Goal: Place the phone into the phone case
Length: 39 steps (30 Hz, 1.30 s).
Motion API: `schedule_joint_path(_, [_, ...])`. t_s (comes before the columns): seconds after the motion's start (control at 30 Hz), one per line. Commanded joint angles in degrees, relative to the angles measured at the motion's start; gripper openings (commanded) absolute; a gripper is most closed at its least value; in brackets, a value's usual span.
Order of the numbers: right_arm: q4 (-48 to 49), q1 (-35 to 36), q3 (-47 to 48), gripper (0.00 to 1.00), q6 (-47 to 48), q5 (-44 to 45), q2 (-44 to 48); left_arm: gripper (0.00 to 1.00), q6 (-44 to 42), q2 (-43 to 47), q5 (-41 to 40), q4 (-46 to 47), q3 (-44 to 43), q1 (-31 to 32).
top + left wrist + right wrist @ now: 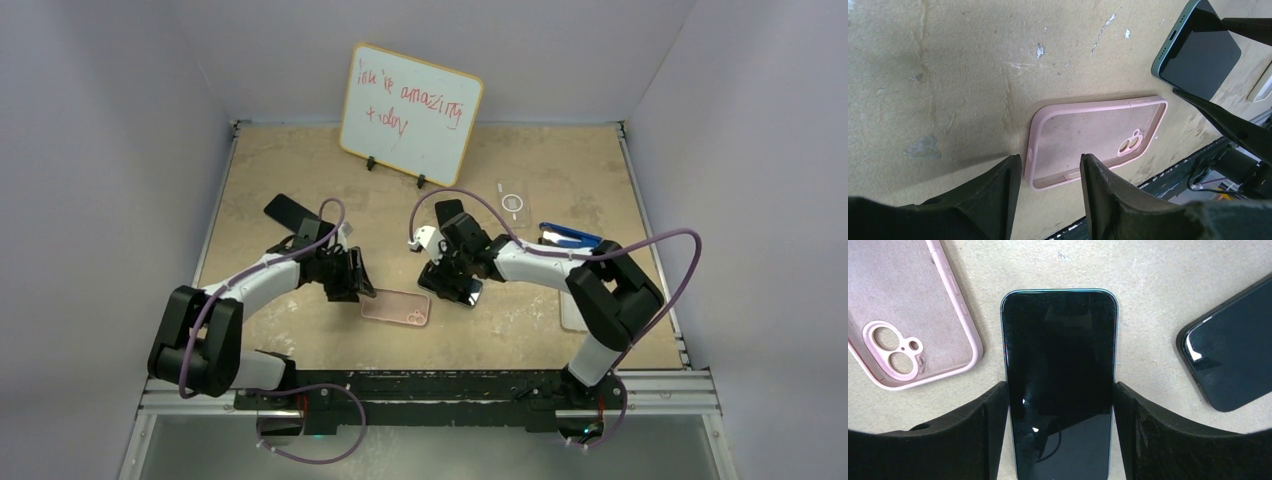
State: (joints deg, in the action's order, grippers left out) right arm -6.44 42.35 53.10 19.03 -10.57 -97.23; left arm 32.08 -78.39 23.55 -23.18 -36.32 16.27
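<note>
Counter is a tan board, scuffed and stained, boxed in by plain white walls on three sides. A whiteboard with red scribble stands at the back, well behind the pink phone case.

The case lies flat, open side up, camera cutout toward the right arm. It sits close to the counter's front edge, with the black rail just in front of it.

The phone is screen-up just right of the case, not touching it.

Right end effector straddles the phone. Its fingers sit flush along both long edges; can't tell if it's actually clamped.

Left end effector is at the case's left short end, about half spread, nothing gripped.

A second dark phone lies right of the case, beyond the first phone. A clear case and a blue item are farther right and back.

Free room is the bare board behind the case up to the whiteboard, plus some to its left. It's tight in front and to the right.
</note>
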Motion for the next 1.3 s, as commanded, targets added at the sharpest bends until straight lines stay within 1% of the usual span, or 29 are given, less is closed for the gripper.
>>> schedule_joint_path(0.0, [-4.1, 0.0, -2.9, 0.6, -2.0, 5.1, 1.6, 0.48, 1.4, -0.2, 3.5, 4.5, 1.3, 0.6])
schedule_joint_path(0.17, [-3.0, 0.0, -5.1, 0.57, -4.8, 7.8, 3.7, 0.47, 2.7, -0.8, 5.0, 6.6, 1.9, 1.1])
schedule_joint_path(0.37, [-0.3, 0.0, -7.1, 0.54, -6.0, 7.8, 5.7, 0.46, 5.8, -2.2, 10.4, 12.9, 4.4, 1.4])
schedule_joint_path(0.6, [2.4, 0.0, -8.9, 0.52, -7.8, 9.5, 8.9, 0.46, 8.0, -1.6, 12.7, 16.2, 6.4, 1.5])
schedule_joint_path(0.7, [4.3, 0.0, -10.0, 0.52, -8.8, 10.4, 10.4, 0.46, 7.2, -0.5, 11.2, 14.6, 5.8, 1.5])
schedule_joint_path(0.87, [6.3, 0.0, -11.8, 0.51, -9.5, 9.6, 13.2, 0.5, 3.7, 1.2, 7.4, 7.9, 2.2, 1.4])
schedule_joint_path(0.97, [6.3, 0.1, -11.9, 0.51, -9.5, 9.2, 14.2, 0.53, 2.5, 1.9, 6.4, 6.0, 0.5, 1.2])
schedule_joint_path(1.2, [6.3, 0.6, -11.9, 0.49, -9.5, 6.1, 16.7, 0.64, 1.3, 2.7, 5.8, 3.3, -1.9, 0.3])
schedule_joint_path(1.27, [7.7, 0.9, -11.7, 0.49, -9.9, 5.5, 17.5, 0.67, 1.0, 2.7, 5.9, 2.1, -2.6, -0.3])
